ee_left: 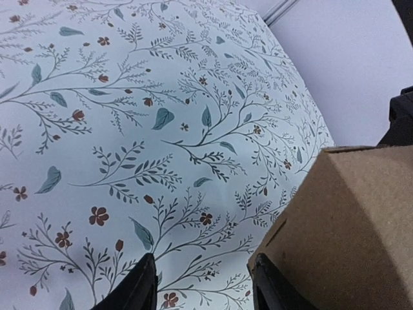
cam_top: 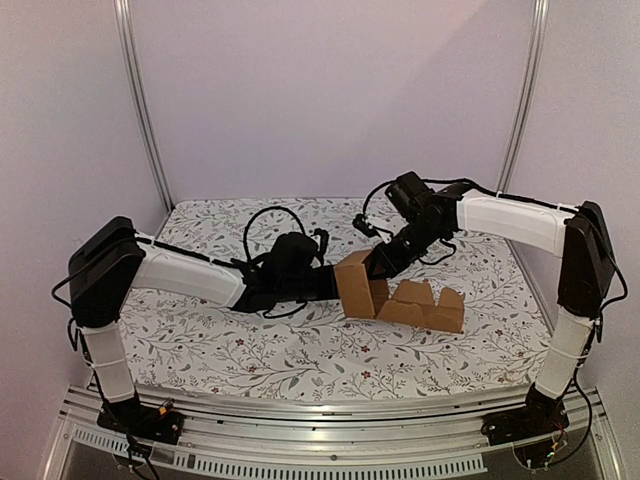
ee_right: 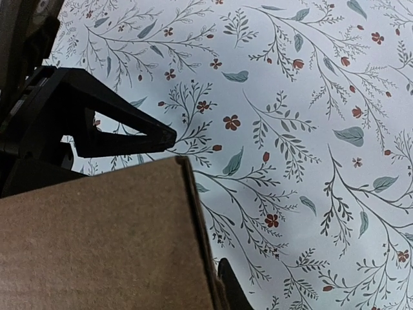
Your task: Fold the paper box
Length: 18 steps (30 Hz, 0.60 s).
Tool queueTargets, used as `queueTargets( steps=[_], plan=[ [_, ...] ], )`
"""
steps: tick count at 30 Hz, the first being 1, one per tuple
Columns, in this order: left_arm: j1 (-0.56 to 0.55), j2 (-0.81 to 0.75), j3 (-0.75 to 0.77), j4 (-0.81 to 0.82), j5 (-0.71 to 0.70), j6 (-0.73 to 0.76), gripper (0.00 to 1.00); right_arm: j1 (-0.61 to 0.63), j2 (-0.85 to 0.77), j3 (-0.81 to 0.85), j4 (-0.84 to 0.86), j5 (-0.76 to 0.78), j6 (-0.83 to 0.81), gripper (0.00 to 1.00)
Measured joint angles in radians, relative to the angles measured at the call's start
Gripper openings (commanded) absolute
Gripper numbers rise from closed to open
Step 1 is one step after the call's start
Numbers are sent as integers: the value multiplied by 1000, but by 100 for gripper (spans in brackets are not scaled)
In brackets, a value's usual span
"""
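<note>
Brown cardboard of the paper box [cam_top: 400,298] lies half folded on the floral-clothed desk [cam_top: 200,345], with one tall panel upright at its left end and lower flaps raised to the right. The left fingers [ee_left: 143,287] stand spread apart with only cloth between them; the box's corner sits just outside the right-hand finger. The right fingers [ee_right: 227,289] are closed on the upright panel: one finger shows just beside the cardboard, and the other is hidden behind it. What lies inside the box cannot be made out.

Brown paper box [cam_top: 356,288], partly folded
</note>
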Motion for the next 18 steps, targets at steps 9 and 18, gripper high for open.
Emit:
queueTargets(
  steps=[9,18],
  plan=[
    [13,-107,-123,-116,-192,-140,60,21,-2,7,-31,31,-48,9],
    [38,-358,-277,-302,-335,-100,61,41,84,164,-319,96,-290,7]
  ],
)
